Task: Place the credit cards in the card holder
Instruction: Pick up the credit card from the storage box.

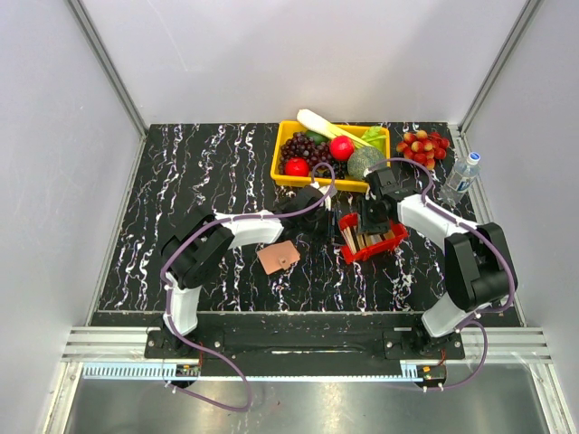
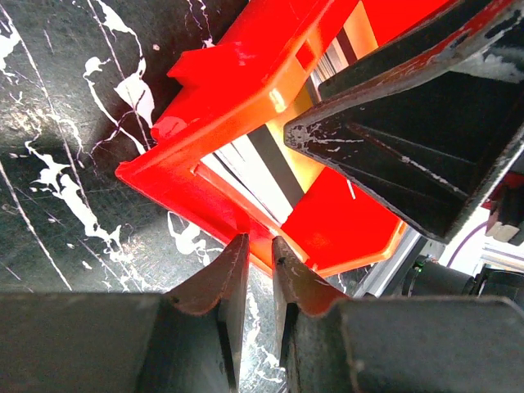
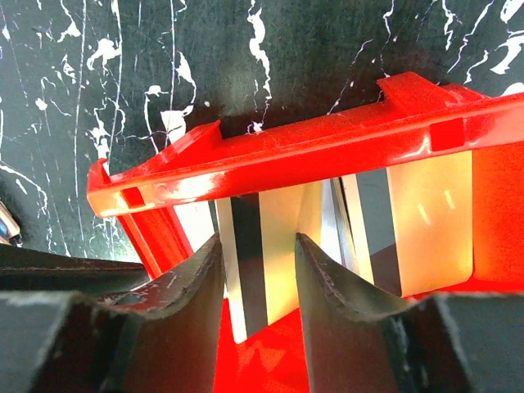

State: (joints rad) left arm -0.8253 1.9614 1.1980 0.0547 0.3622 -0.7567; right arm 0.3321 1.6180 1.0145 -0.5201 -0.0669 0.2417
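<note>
The credit cards (image 1: 369, 240) stand on edge in a small red tray (image 1: 389, 246) right of centre. In the right wrist view a tan card with a dark stripe (image 3: 278, 221) shows between the fingers of my right gripper (image 3: 258, 239), which is open and reaches down into the tray (image 3: 286, 155); more cards (image 3: 430, 213) lean to the right. My left gripper (image 2: 260, 239) has its jaws almost together, the tips pinching the near rim of the tray (image 2: 221, 90). The salmon-pink card holder (image 1: 279, 258) lies flat on the table, left of the tray and apart from both grippers.
A yellow basket (image 1: 288, 172) of fruit and vegetables sits just behind the tray. Red grapes (image 1: 423, 146) and a water bottle (image 1: 461, 174) lie at the back right. My right gripper's finger (image 2: 409, 131) looms close over the tray in the left wrist view.
</note>
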